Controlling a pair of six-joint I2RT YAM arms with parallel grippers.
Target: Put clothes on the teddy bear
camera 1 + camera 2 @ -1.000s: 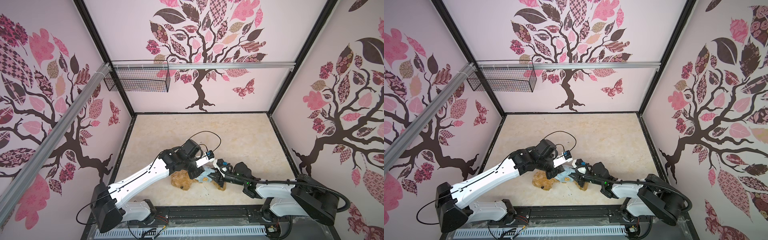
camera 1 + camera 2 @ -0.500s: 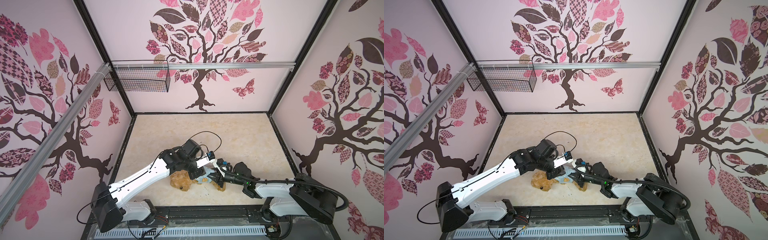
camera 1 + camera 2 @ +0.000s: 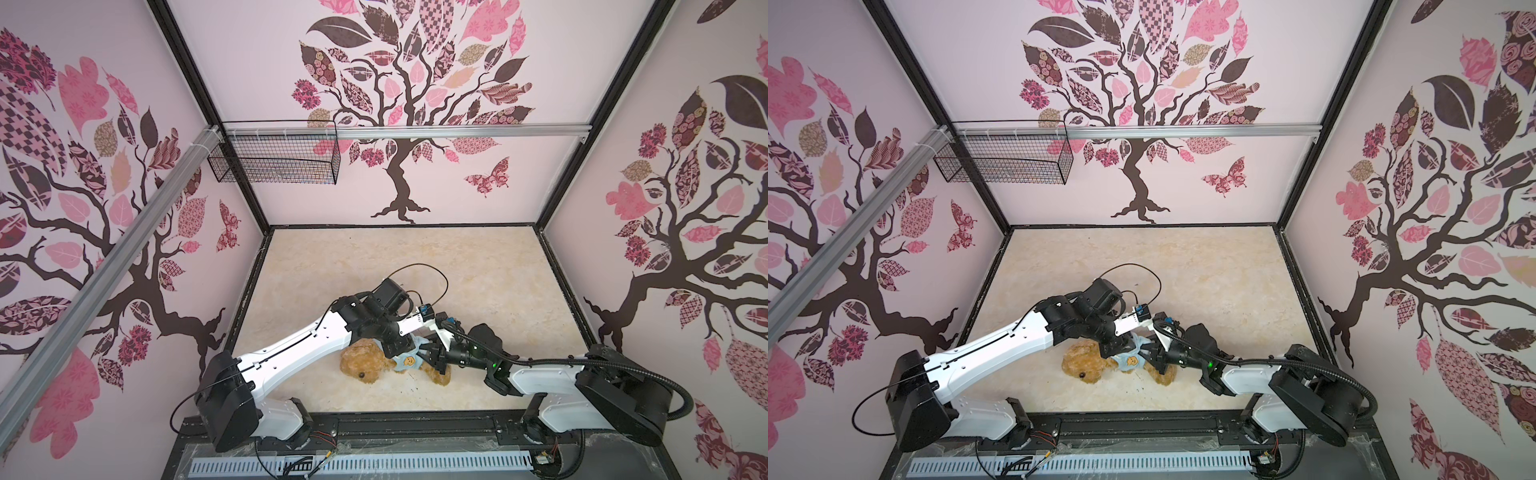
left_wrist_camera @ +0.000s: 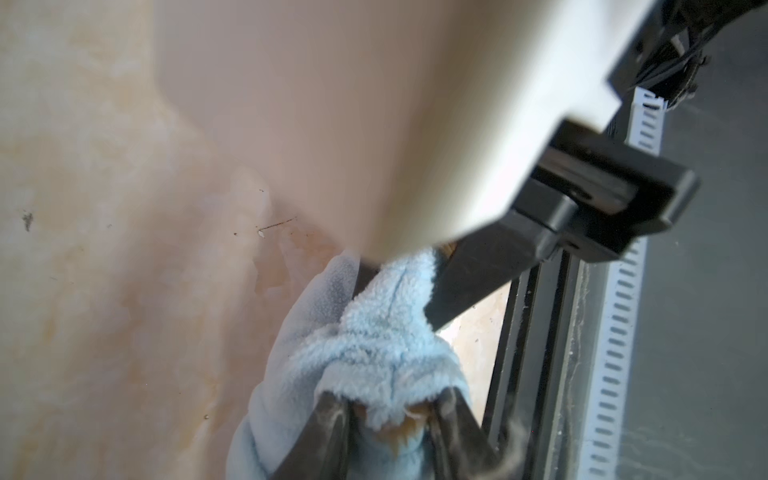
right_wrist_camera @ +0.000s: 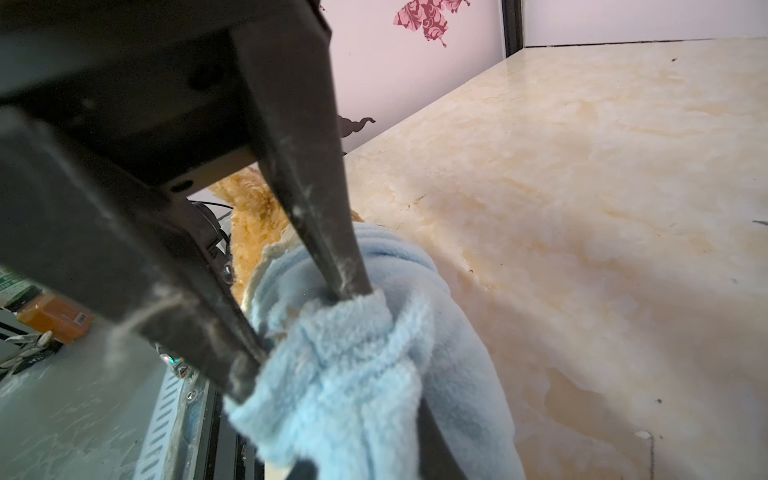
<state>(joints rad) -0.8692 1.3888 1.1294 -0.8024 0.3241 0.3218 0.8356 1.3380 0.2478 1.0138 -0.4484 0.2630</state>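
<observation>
Two grippers and one dressed plush item are recorded near the front edge of the marble-patterned table (image 3: 415, 270).

Item 1. The teddy bear (image 3: 362, 365) is golden-brown and curly-furred. It is laid across the table in both top views, with the head turned toward the left arm's side and the legs toward the right arm's side. A dark nose is seen on the face.

Item 2. The light blue shirt (image 3: 409, 362) is fleece and is worn around the bear's torso. A small orange bear-face patch (image 3: 1132, 360) is shown facing upward. The hem is bunched and rolled at the end nearest the legs, so that the paler inner pile is exposed.

Item 3. The left gripper (image 4: 390, 419) is set down over the bear's torso. In the left wrist view its dark fingers (image 4: 328, 436) are seen part open around a thick rolled fold of the shirt hem. A tuft of golden fur is visible between them.

Item 4. The right gripper (image 5: 299, 345) is brought in from the right arm's side to the leg end of the shirt. In the right wrist view its fingers (image 5: 316, 216) are seen pinching a gathered wad of the blue fleece. The fabric is drawn between the two grippers, which are placed just beside each other.

Item 5. The wire basket (image 3: 274, 160) is hung from the rail at the back left corner, well apart from the bear.
</observation>
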